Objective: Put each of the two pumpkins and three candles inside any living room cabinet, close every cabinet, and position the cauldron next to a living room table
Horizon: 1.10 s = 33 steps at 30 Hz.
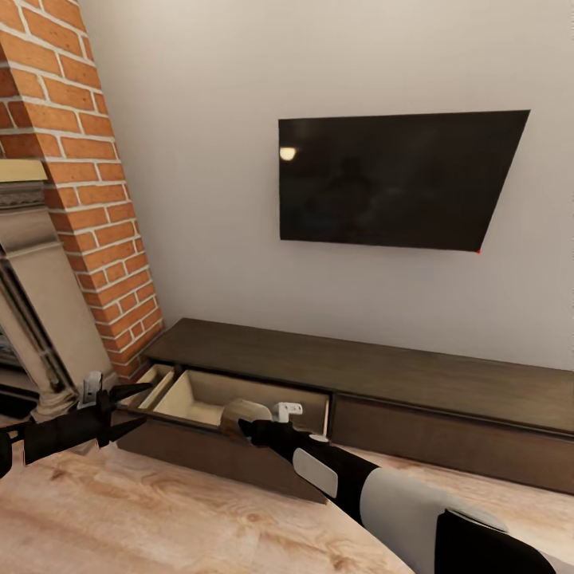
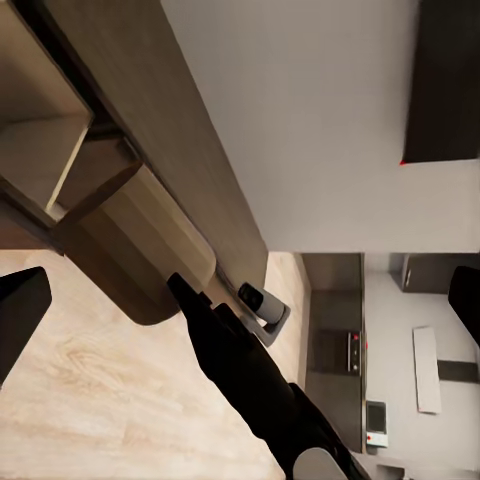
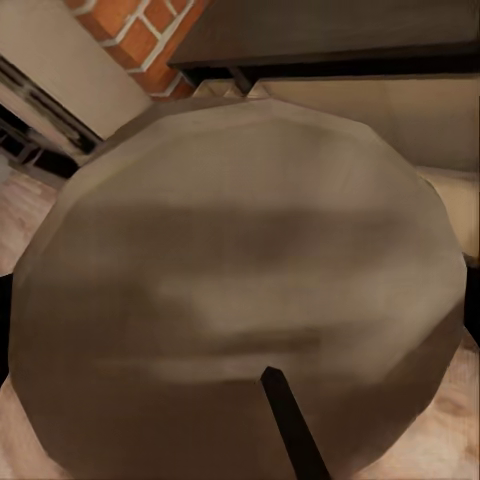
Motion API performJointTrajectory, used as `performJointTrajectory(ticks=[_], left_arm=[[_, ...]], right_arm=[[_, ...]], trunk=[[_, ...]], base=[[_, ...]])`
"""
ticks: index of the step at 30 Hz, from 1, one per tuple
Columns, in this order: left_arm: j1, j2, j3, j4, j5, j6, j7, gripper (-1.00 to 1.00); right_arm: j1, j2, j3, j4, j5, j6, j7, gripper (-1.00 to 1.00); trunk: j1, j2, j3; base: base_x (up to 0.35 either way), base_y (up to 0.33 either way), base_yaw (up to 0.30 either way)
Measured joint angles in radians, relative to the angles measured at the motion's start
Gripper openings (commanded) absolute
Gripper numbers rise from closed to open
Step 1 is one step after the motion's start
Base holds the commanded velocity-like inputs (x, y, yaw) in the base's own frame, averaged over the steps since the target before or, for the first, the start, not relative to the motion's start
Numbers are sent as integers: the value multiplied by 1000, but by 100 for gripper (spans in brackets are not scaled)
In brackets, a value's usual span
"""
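The long dark brown cabinet (image 1: 375, 375) runs along the wall, and its left drawer (image 1: 199, 395) is pulled out, showing a pale beige interior. My right gripper (image 1: 250, 429) is shut on a beige-grey candle (image 1: 239, 411), which it holds over the drawer's front part. Seen up close in the right wrist view, the candle (image 3: 240, 270) has the drawer (image 3: 400, 110) behind it. The left wrist view has the candle (image 2: 150, 240) at the end of the right arm (image 2: 235, 355). Beside the drawer's left end, my left gripper (image 1: 134, 408) hangs open with nothing in it.
A brick fireplace column (image 1: 88, 159) stands left of the cabinet, close to my left arm. A black TV (image 1: 391, 179) hangs on the wall above the cabinet. The right drawer front (image 1: 446, 442) is closed. Light wood floor (image 1: 159, 510) lies in front.
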Motion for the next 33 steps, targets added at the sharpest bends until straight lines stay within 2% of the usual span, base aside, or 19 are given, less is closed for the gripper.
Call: performJointTrajectory(ticks=[7,17,33], left_arm=[[0,0,0,0,0,0,0,100],[0,0,1,1,0,0,0,100],[0,0,1,6,-1,0,0,100]], right_arm=[[0,0,0,0,0,0,0,-100],[0,1,0,0,0,0,0,-100],[1,1,0,0,8,-1,0,-100]], trunk=[[0,0,0],[1,0,0],[0,0,6]], base=[[235,-27,-235],[20,5,-272],[118,193,-272]])
